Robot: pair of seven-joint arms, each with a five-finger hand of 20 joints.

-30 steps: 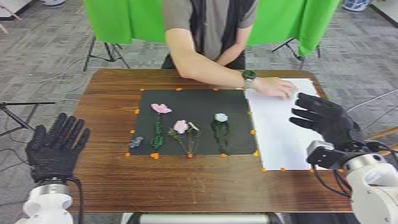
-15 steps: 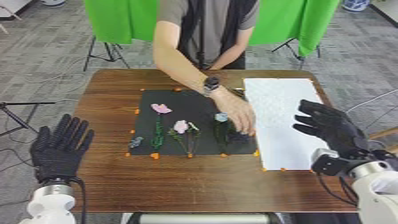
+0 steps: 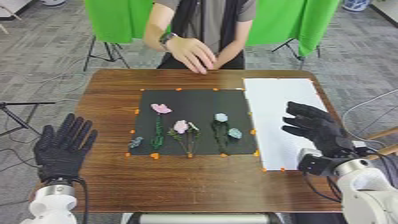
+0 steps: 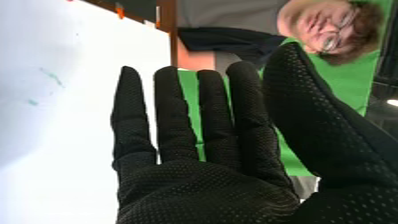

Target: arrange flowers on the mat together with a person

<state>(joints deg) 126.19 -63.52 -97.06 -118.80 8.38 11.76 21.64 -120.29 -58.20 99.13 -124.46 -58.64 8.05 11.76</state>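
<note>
We count six flowers on the black mat point(image 3: 202, 97), which lies flat on the brown table point(image 3: 111, 185). Two of them are pink: the first pink flower point(image 3: 161, 108) has a long green stem and is toward the far left part of the mat, and the second pink flower point(image 3: 181, 127) is nearer the middle. Just beside this second one we see one slim pale flower point(image 3: 194, 128). More to the right there is one whitish flower point(image 3: 221, 117) on a dark green stem, and one pale blue flower point(image 3: 234, 133) is near this stem. The sixth, a small grey-blue flower point(image 3: 135, 142), is at the mat's left edge.

Our left hand point(image 3: 60, 154) is at the left edge of the table, its fingers straight, spread and pointing forward; it holds nothing. Our right hand point(image 3: 318, 127) is at the right side, above the right part of the white sheet point(image 3: 275, 110). In the right wrist view, this hand is well open, with long, almost straight fingers and the thumb apart, and it has nothing in its hold.

One person's hand point(image 3: 194, 54) is at the far edge of the table, its fingers pointing down, apart from the flowers.
</note>
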